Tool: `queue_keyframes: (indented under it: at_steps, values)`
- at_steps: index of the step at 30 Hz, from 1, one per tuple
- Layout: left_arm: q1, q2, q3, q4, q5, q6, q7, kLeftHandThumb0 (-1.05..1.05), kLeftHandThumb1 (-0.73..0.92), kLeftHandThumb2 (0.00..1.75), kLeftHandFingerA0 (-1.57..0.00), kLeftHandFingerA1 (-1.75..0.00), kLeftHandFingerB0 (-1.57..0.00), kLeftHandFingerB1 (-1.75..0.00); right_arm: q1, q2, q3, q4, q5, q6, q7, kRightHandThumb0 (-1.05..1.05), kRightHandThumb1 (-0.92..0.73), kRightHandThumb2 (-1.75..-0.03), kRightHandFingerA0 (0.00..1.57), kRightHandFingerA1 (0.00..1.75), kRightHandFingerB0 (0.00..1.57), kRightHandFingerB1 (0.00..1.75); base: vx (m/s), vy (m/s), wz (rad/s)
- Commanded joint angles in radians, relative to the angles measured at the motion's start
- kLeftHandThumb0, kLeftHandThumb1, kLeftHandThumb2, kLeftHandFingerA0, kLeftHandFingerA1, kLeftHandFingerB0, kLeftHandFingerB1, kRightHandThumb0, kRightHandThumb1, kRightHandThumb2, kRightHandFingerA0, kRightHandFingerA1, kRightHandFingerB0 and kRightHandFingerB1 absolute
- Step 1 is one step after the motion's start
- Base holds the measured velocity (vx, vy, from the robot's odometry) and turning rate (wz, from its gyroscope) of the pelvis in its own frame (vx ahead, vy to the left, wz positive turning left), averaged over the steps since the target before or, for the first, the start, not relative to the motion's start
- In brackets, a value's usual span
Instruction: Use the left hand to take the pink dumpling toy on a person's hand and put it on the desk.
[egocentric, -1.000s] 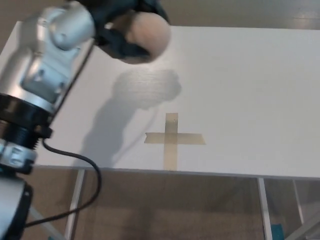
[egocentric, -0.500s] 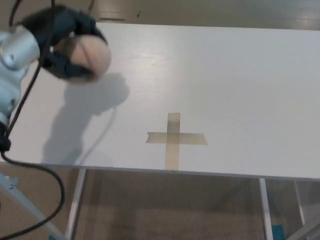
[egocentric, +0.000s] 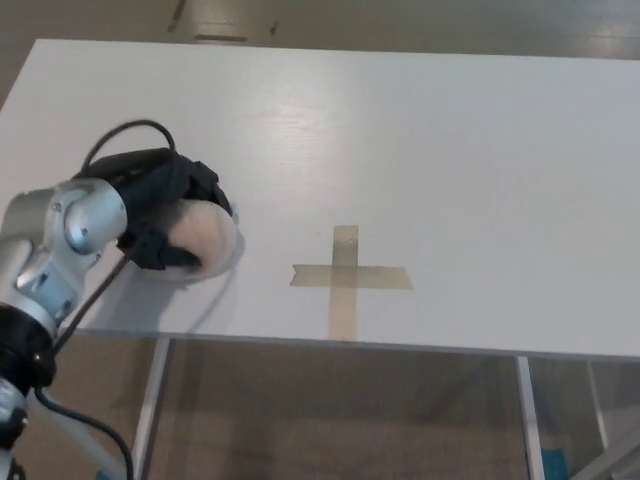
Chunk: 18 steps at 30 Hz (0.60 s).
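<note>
The pink dumpling toy (egocentric: 206, 240) is a pale round ball low over the white desk (egocentric: 450, 160), close to its front left edge. My left hand (egocentric: 165, 205) is shut on it, black fingers wrapped over its top and left side. The toy seems to touch or nearly touch the desk surface; I cannot tell which. My silver left forearm (egocentric: 60, 245) comes in from the lower left. No person's hand shows. My right hand is out of the picture.
A tan tape cross (egocentric: 347, 277) is stuck on the desk to the right of the toy. A black cable (egocentric: 120, 140) loops above my left wrist. The desk's front edge (egocentric: 400, 350) runs just below, with floor beneath.
My left hand has carried the toy from high at the far left down and toward me, to just above the desk near its front left edge.
</note>
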<state>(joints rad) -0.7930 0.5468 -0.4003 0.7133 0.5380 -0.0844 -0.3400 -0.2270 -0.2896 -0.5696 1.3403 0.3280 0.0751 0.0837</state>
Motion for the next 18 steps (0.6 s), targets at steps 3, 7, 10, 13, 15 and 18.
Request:
queue_keyframes:
  at_steps: [3,7,10,13,15,18]
  values:
    - [0.054,-0.024,-0.017,0.005,0.006,0.01,-0.025,-0.6,0.42,0.79,0.0,-0.23,0.0,-0.2,0.018,0.0,-0.008,0.001,-0.001,-0.014,-0.002,-0.3,-0.49,-0.87,0.55,0.62,0.67,0.69,0.0,0.0,0.0]
    - [0.06,-0.012,-0.023,-0.022,0.028,0.042,-0.032,-0.8,0.49,0.58,0.0,0.0,0.0,-0.06,0.018,0.001,-0.007,0.001,-0.002,-0.015,0.0,-0.29,-0.49,-0.87,0.55,0.62,0.67,0.69,0.0,0.0,0.0]
    - [0.062,-0.003,-0.015,-0.056,0.029,0.075,-0.041,-0.89,0.5,0.58,0.0,0.0,0.0,-0.11,0.018,-0.002,-0.007,0.002,-0.004,-0.011,0.001,-0.29,-0.49,-0.87,0.55,0.62,0.67,0.69,0.0,0.0,0.0]
    - [0.063,0.008,-0.012,-0.077,0.033,0.077,-0.043,-0.89,0.49,0.59,0.0,0.0,0.0,-0.12,0.022,-0.005,-0.008,0.002,-0.004,-0.011,0.004,-0.28,-0.6,-0.57,0.62,0.47,0.73,0.56,0.0,0.0,0.0]
    - [0.063,0.014,-0.01,-0.091,0.032,0.083,-0.051,-0.89,0.49,0.58,0.0,0.0,0.0,-0.12,0.023,-0.005,-0.007,0.002,-0.005,-0.013,0.007,-0.27,-0.6,-0.57,0.62,0.47,0.73,0.56,0.0,0.0,0.0]
    - [0.062,0.022,-0.005,-0.107,0.024,0.086,-0.067,-0.9,0.47,0.61,0.0,0.0,0.0,-0.11,0.023,-0.004,-0.006,0.002,-0.007,-0.013,0.006,-0.27,-0.6,-0.57,0.62,0.47,0.73,0.56,0.0,0.0,0.0]
